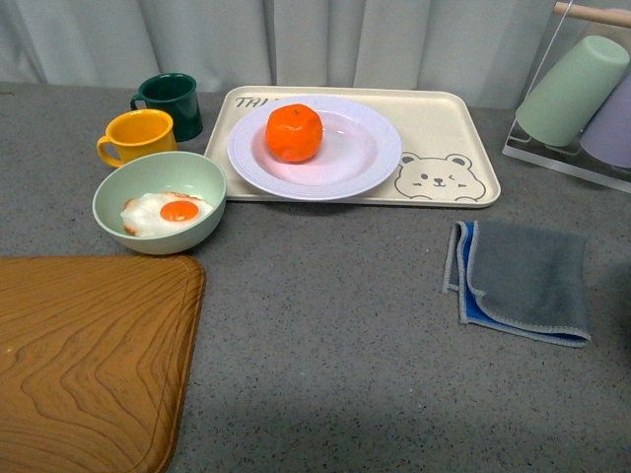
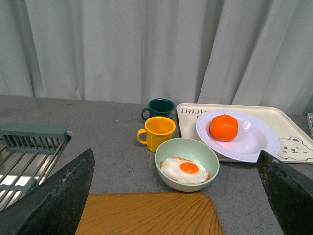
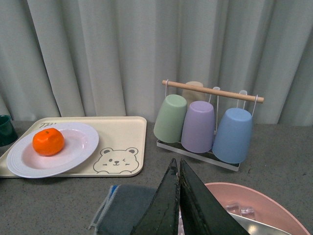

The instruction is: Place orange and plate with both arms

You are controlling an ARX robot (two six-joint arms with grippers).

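Grey table; cream bear tray carries the plate, orange resting inside it, off-centre. Left claw spread wide, plate well ahead of it, beyond the green bowl. Right claw pressed together, empty, plate far off beyond a grey cloth.

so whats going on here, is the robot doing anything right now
Nothing is being handled at this moment. The orange sits on the plate, and the plate rests on the bear tray. Only the right arm's tip shows in the front view. The left pincer is open and holds nothing, well back from the bowl. The right pincer is shut with nothing in it, to the right of the cloth.
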